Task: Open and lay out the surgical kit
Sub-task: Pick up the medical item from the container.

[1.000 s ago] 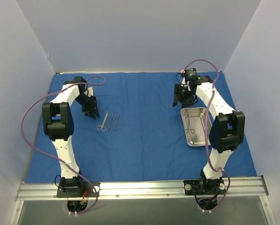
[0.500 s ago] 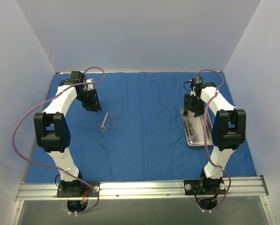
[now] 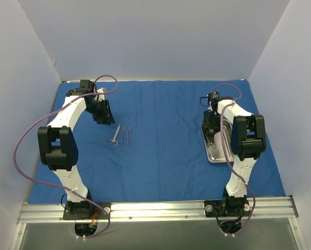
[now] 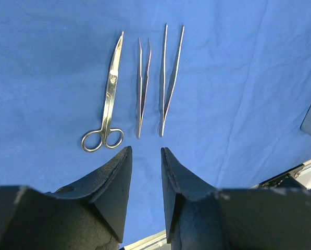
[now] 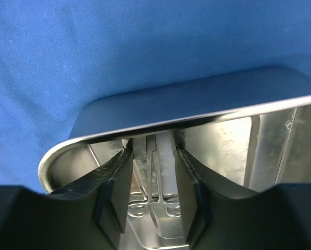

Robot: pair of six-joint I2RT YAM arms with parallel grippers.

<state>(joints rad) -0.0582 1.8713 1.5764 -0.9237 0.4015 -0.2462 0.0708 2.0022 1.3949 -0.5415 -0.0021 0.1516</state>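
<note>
The right hand (image 5: pixel 152 151) is reaching down inside the tray (image 5: pixel 197 99), its two fingers standing either side of the ringed instrument (image 5: pixel 155 179) that is lying on the tray floor. The jaws are sitting part-way apart and close against the steel, but I cannot tell whether they are pinching it yet. Doing this pick well is likely meaning closing squarely across the shanks, low enough to catch the thin metal without scraping the floor. The lift should then be going straight up, clearing the rim before any sideways travel. The tray is resting on the right side of the cloth (image 3: pixel 165 156), which is lying flat over the table. Well apart on the left, the scissors (image 4: pixel 107 99), slim tweezers (image 4: pixel 142 88) and wide tweezers (image 4: pixel 170 78) are lying side by side without touching. The left hand (image 4: pixel 146 150) is hovering just short of their handles, jaws part open and gripping nothing. The instrument is probably belonging beside that row, parallel and with a gap.
</note>
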